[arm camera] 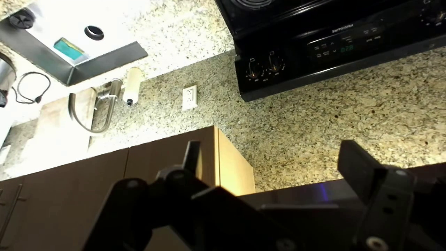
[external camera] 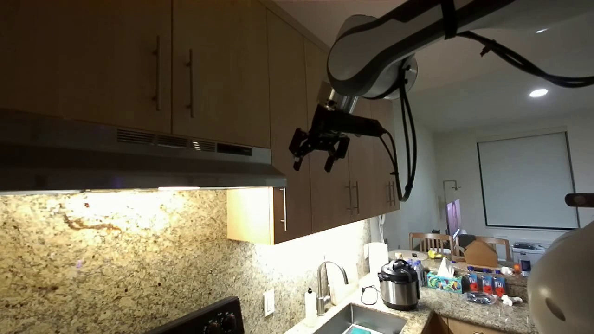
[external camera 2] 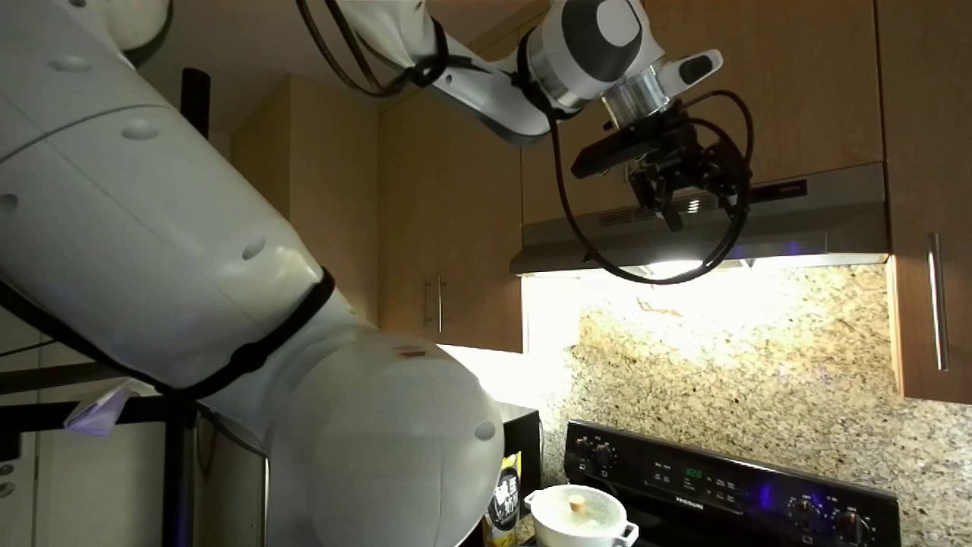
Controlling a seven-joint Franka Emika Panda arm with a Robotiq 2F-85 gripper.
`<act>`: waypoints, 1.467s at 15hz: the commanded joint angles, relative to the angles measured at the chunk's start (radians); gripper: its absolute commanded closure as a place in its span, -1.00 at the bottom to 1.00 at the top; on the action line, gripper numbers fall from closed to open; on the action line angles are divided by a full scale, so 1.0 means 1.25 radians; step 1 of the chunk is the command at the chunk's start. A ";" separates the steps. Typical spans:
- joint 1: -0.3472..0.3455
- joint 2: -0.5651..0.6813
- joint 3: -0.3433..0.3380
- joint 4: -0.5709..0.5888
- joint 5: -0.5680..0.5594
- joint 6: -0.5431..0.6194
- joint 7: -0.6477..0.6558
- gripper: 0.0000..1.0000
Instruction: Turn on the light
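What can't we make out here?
Range hood: partly behind the gripper in the wrist view.
Hood panel: any markings too small and dark in both exterior views.
White pot: base cut off by bottom edge in an exterior view.
Burner: cut off by top edge in the wrist view.

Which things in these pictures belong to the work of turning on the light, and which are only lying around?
For the job:
gripper, open
hood
hood light, lit, probably the one meant

Only lying around:
white pot
pump bottle
cooker
tissue box
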 commanded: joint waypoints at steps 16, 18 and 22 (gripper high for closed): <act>0.145 0.236 0.071 0.013 0.108 -0.187 -0.090 -1.00; 0.151 0.260 0.073 0.020 0.121 -0.214 -0.087 -1.00; 0.142 0.257 0.084 0.006 0.100 -0.189 -0.060 -1.00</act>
